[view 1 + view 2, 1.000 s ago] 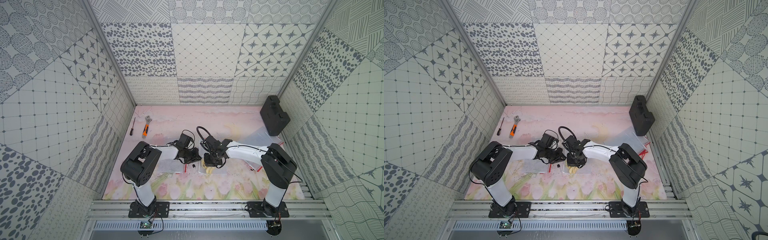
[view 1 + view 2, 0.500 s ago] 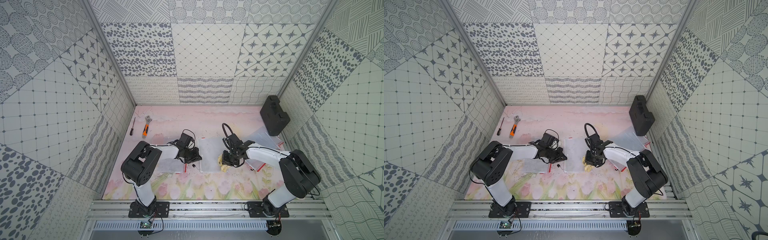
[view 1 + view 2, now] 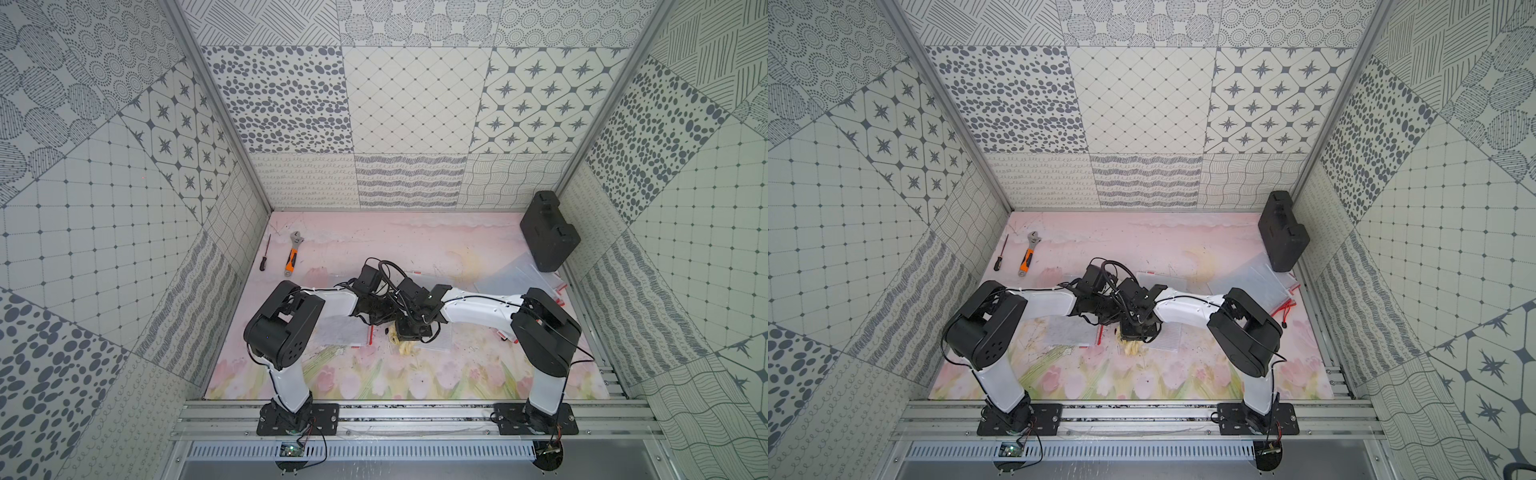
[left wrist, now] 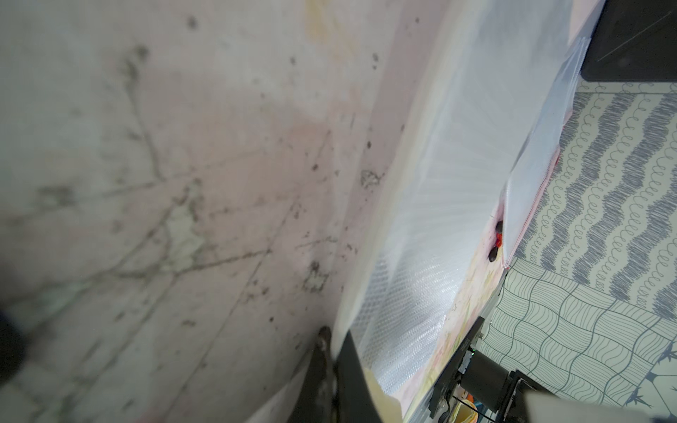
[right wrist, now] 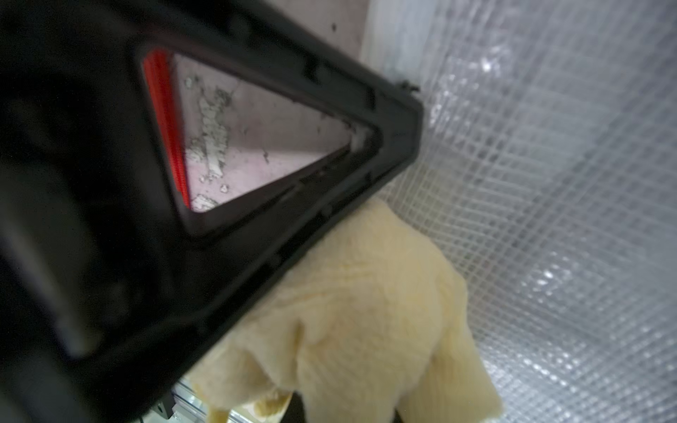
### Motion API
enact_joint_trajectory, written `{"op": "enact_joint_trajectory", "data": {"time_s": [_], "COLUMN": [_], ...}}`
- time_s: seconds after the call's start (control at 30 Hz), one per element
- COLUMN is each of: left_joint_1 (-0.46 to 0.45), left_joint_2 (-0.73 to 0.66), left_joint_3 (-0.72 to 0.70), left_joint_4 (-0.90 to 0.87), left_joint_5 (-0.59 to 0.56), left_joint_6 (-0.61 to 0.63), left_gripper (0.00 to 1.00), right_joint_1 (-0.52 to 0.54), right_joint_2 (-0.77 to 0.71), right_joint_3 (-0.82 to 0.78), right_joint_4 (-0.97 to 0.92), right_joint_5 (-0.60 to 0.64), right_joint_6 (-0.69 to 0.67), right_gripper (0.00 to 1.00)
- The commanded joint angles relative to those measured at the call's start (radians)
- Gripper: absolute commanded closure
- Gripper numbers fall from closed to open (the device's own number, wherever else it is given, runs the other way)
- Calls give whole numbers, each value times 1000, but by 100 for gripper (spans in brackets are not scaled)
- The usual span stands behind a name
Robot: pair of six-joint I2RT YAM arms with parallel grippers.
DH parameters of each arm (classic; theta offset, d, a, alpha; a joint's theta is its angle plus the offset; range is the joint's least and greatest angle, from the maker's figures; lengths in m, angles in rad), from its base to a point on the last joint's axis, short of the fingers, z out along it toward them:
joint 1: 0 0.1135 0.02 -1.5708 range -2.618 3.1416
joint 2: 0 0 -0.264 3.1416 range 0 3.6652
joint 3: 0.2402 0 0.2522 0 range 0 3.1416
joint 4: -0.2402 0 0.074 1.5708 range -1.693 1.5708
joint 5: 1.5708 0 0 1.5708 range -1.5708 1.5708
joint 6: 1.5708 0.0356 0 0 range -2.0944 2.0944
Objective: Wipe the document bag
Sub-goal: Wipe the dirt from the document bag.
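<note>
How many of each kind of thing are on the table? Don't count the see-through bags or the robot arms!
Screwdriver: 1
Wrench: 1
Yellow cloth: 1
Black case: 1
Total: 4

Document bag [image 5: 549, 183]: clear plastic looking glossy, fine reinforcing grid showing through, glints catching light. Cloth [image 5: 366, 311]: pale yellow fabric looking soft, fuzzy, faintly ribbed, matt. Table [image 4: 183, 164]: pink printed surface appearing matt, scuffed, grey scratches and chipped patches showing. Case [image 3: 548, 237]: black plastic looking matt. Wrench [image 3: 293, 257]: bare metal head shining, orange grip looking rubbery. Arm shells [image 3: 332, 301]: white plastic gleaming smooth. Rails [image 3: 415, 415]: metal looking brushed.
</note>
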Motion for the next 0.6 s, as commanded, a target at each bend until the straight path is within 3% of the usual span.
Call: {"op": "enact_joint_trajectory", "data": {"time_s": [0.0, 0.17, 0.27, 0.33, 0.57], "left_joint_1": [3, 17, 28, 29, 29], "left_joint_2": [12, -3, -10, -8, 15], "left_joint_3": [-7, -6, -11, -8, -5], "left_joint_4": [-194, -213, -215, -216, -201], "left_joint_5": [-213, -218, -213, -210, -193], "left_joint_6": [11, 30, 35, 38, 25], "left_gripper": [100, 100, 100, 100, 100], "right_joint_1": [-86, -330, -424, -409, -91], "right_joint_2": [-88, -315, -420, -438, -223], "right_joint_3": [-157, -436, -488, -452, -137], "right_joint_4": [-26, -70, -132, -152, -71], "right_joint_5": [6, 17, 52, 70, 50], "right_joint_6": [30, -19, -59, -58, 48], "right_gripper": [100, 100, 100, 100, 100]}}
